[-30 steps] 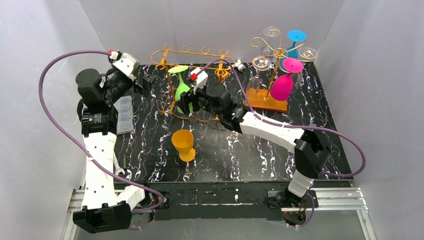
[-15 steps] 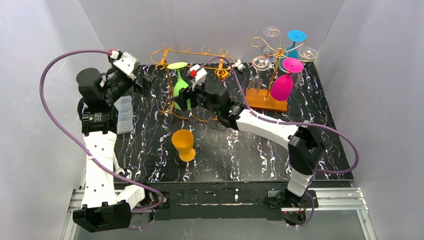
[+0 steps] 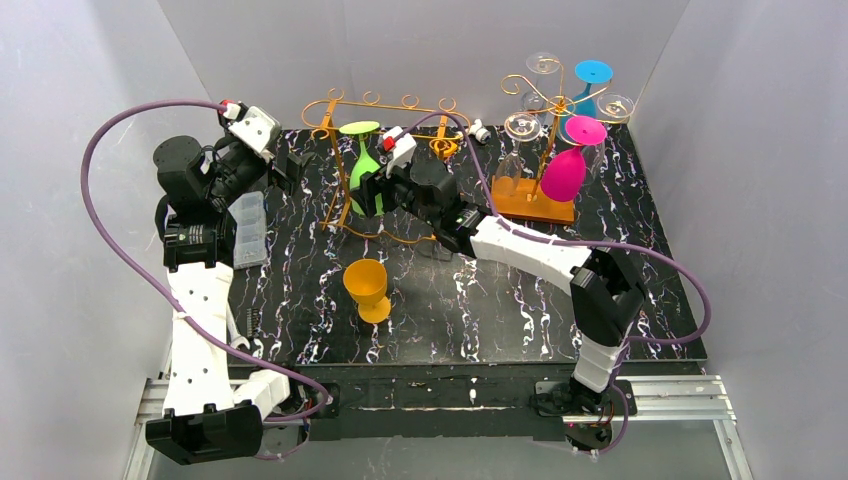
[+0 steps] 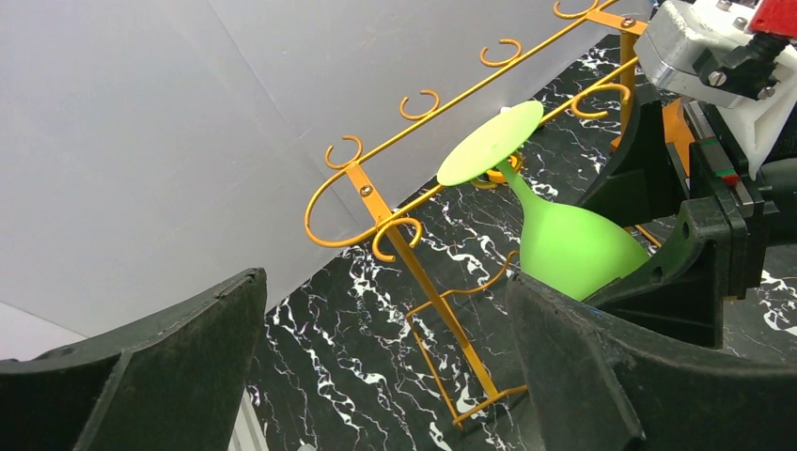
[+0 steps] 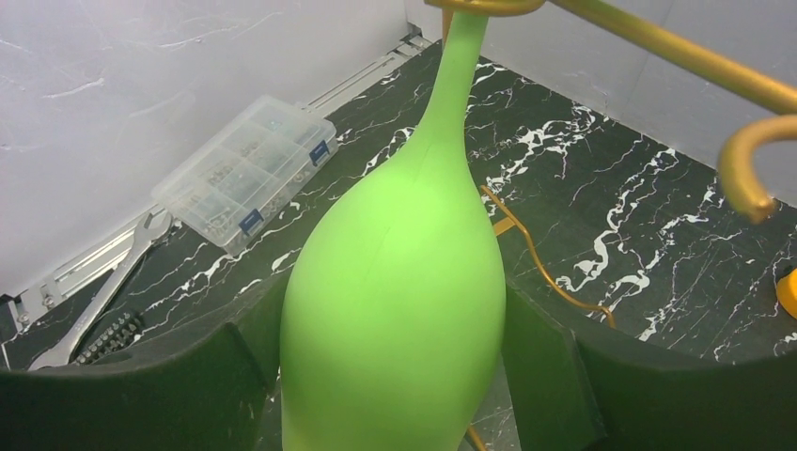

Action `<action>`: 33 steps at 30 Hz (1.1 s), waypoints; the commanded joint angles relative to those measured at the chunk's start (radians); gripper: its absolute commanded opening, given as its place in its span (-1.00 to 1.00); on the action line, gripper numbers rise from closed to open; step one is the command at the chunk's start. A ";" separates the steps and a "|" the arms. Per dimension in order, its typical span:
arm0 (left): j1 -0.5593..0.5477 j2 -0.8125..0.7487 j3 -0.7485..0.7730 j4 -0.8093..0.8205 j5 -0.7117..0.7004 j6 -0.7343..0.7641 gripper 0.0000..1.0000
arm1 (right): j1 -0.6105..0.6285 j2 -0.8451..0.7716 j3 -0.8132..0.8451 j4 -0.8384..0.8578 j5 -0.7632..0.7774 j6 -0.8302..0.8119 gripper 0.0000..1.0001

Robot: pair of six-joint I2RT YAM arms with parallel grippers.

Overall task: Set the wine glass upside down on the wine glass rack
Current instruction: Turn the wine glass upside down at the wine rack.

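Green wine glass [image 5: 395, 282] clamped by the bowl in right tool [image 3: 372, 203], inverted foot-up to hang from gold rack [image 3: 410, 106]; left tool [image 4: 385, 362] gaping, empty, parked clear.

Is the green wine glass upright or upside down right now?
Upside down: the green wine glass has its foot up at the rack rail, with its bowl below, gripped by the right end effector.
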 commanded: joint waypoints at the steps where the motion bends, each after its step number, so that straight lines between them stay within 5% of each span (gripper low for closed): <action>1: 0.003 -0.020 -0.004 -0.003 0.019 0.006 0.97 | -0.002 0.017 0.030 0.069 0.036 0.007 0.55; 12: 0.004 -0.021 -0.011 -0.003 0.024 0.004 0.97 | -0.002 0.052 0.050 0.052 0.031 0.005 0.77; 15: 0.004 -0.019 -0.010 0.000 0.022 -0.003 0.97 | -0.002 0.050 0.050 0.052 0.032 0.009 0.97; 33: 0.004 0.007 0.021 -0.007 0.009 -0.035 0.97 | 0.030 -0.107 -0.041 0.000 0.080 0.022 0.97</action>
